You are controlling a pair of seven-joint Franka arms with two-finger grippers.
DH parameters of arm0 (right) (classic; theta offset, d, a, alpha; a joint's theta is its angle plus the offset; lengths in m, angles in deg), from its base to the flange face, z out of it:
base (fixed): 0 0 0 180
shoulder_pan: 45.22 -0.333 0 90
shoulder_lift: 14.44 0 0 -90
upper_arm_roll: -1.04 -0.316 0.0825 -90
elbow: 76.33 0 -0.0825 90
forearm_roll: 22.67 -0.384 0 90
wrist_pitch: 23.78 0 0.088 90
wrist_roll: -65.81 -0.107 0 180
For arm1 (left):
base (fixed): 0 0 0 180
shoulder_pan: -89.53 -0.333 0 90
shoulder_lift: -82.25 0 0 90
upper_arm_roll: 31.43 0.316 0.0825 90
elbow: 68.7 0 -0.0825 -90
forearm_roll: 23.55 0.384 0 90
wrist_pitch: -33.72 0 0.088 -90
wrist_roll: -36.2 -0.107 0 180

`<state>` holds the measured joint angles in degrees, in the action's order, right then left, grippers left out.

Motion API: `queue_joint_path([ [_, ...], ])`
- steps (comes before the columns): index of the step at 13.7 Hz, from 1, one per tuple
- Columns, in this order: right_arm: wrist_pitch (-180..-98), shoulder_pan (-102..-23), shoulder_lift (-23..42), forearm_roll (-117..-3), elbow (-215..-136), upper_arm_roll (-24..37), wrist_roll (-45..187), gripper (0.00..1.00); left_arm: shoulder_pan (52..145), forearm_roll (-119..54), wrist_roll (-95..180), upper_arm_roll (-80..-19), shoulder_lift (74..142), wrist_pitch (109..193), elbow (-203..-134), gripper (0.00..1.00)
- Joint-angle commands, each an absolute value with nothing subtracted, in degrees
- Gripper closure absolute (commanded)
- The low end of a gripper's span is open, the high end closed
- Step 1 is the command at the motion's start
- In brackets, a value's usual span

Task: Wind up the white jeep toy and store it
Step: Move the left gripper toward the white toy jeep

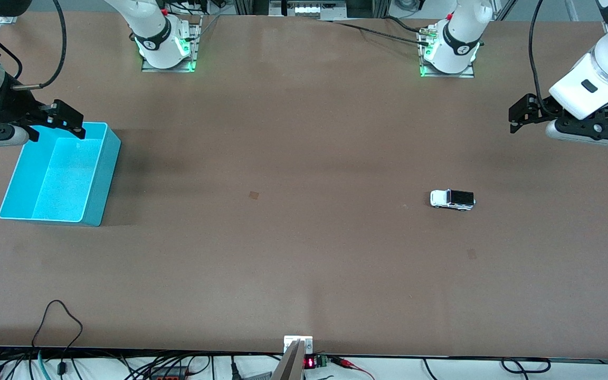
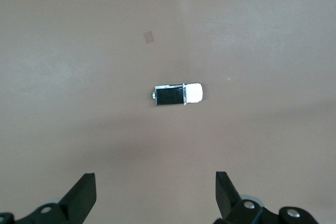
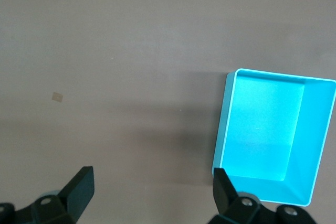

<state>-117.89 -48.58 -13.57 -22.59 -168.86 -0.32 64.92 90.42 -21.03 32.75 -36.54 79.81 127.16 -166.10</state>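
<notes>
On the matte brown desk (image 1: 304, 253), toward the left arm's end, sits the boxy white jeep toy (image 1: 452, 199). Smooth rectangular turquoise bin (image 1: 98, 179) holds nothing. Left claw (image 1: 518, 113) and right claw (image 1: 66, 119) hover, both spread wide.

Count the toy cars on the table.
1. The tiny boxy white toy jeep with a black roof stands on the brown table, toward the left arm's end. None appears hidden.
</notes>
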Motion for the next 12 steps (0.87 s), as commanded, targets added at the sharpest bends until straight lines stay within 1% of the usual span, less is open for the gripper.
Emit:
queue_joint_path([
  [1, -118.5, -48.4, -13.6, -22.0, -168.6, -0.4, 65.7, 0.0, 90.3, -21.4, 31.5, -35.9, 80.8, 125.5, -164.0, 0.0],
  [9, -122.4, -48.7, -13.5, -21.6, -169.0, -0.5, 65.7, 0.0, 90.1, -21.4, 31.9, -35.9, 81.7, 124.7, -164.0, 0.0],
  [12, -122.4, -48.8, -13.5, -21.3, -169.0, -0.5, 65.7, 0.0, 90.1, -21.7, 31.9, -35.9, 82.2, 117.5, -163.7, 0.0],
])
